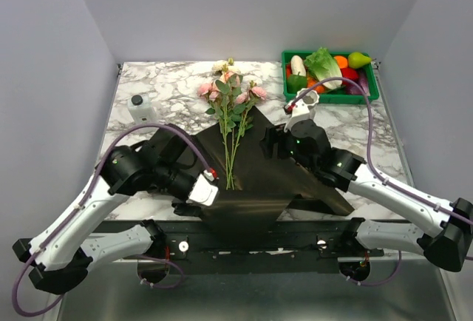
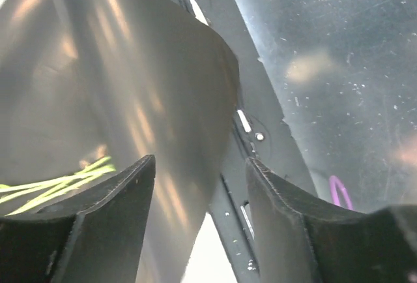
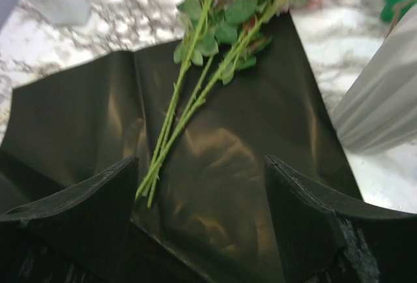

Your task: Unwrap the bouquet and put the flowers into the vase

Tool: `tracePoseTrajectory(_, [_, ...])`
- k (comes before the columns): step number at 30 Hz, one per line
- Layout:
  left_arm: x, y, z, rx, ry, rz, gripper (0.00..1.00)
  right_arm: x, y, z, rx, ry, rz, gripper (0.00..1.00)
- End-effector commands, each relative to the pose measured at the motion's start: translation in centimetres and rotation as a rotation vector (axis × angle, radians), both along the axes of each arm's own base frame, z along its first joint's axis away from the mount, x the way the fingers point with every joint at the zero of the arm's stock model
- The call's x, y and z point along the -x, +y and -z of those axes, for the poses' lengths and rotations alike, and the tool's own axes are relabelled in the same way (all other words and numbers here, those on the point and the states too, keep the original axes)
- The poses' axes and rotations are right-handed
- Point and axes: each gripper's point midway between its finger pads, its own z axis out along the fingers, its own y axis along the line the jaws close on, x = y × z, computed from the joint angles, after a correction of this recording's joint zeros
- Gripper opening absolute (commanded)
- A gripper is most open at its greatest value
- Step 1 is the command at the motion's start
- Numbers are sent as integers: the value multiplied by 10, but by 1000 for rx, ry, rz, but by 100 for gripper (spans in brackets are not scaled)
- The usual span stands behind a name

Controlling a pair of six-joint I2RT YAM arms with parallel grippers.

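Left claw (image 2: 199, 165) is open, its fingers apart, with a lifted edge of the dark wrapping paper (image 2: 117, 100) just ahead of it. Right claw (image 3: 202, 162) hangs open over the spread paper on the marble bench (image 3: 117, 22), gripping nothing. Just beyond it the flowers (image 3: 195, 94) lie loose, stems toward the claw and blooms away. The white ribbed vase (image 3: 384, 94) stands to its right.

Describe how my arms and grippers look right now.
The left arm and right arm match: white shells, black joints with green lights, purple cables. The left gripper and right gripper each have two black wedge-shaped fingers.
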Motion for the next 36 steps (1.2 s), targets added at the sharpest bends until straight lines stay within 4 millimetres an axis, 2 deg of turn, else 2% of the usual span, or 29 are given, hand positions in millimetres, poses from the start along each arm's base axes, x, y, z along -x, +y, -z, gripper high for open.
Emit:
tracePoseTrajectory(1, [24,22,-39,25,-2,-16,69,18,11,36,40,101,-47,84])
tracePoseTrajectory(2, [22,19,-58,74,-33,-33,70,23,13,42,48,119,-56,84])
tracePoseTrajectory(3, [21,17,-67,88,-4,-77,71,29,12,57,79,150,-63,84])
tracePoseTrajectory(5, [3,6,-92,151,-49,-163,72,44,20,69,90,186,-93,83])
tracePoseTrajectory(6, [-3,5,-97,153,-63,-194,73,51,21,74,100,203,-102,83])
tracePoseTrajectory(9, [-36,2,-102,103,-110,-344,74,65,25,76,89,223,-120,83])
tracePoseTrajectory(10, [-45,1,-102,90,-116,-386,75,62,23,70,80,210,-101,83])
tracePoseTrajectory(11, [-62,1,-93,36,-109,-464,74,59,22,66,80,201,-83,83])
tracePoseTrajectory(12, [-70,1,-89,17,-98,-497,74,55,20,63,100,193,-60,84])
tracePoseTrajectory(13, [-76,0,-83,2,-78,-519,74,47,18,58,119,173,-31,84])
tracePoseTrajectory(14, [-87,-1,-73,-16,-46,-550,74,35,29,49,142,161,-25,84])
tracePoseTrajectory(16, [-116,6,-68,16,22,-656,74,22,35,48,191,172,1,84])
tracePoseTrajectory(17, [-130,9,-58,-3,70,-701,74,11,53,46,209,169,-14,84])
tracePoseTrajectory(18, [-148,20,-56,7,120,-789,74,5,62,44,207,163,-23,84])
tracePoseTrajectory(20, [-169,28,-45,-10,195,-856,74,-12,77,46,197,170,-39,82])
tracePoseTrajectory(21, [-178,35,-42,-11,228,-912,74,-26,91,50,186,182,-42,80])
tracePoseTrajectory(23, [-200,53,-25,-21,237,-1019,74,-47,98,56,157,216,-38,75])
tracePoseTrajectory(24, [-203,56,-20,-22,242,-1035,74,-62,109,65,159,228,-33,70])
tracePoseTrajectory(25, [-206,63,-14,-28,243,-1065,74,-72,110,68,156,236,-22,67])
tracePoseTrajectory(30, [-198,71,7,-52,260,-1104,74,-107,135,88,193,227,-27,55])
tracePoseTrajectory(31, [-198,73,9,-61,257,-1116,74,-114,138,106,216,249,-23,53])
tracePoseTrajectory(32, [-198,78,14,-76,245,-1143,74,-123,143,101,198,239,-19,52])
tracePoseTrajectory(36, [-196,84,24,-98,229,-1173,74,-145,153,112,178,246,-11,48])
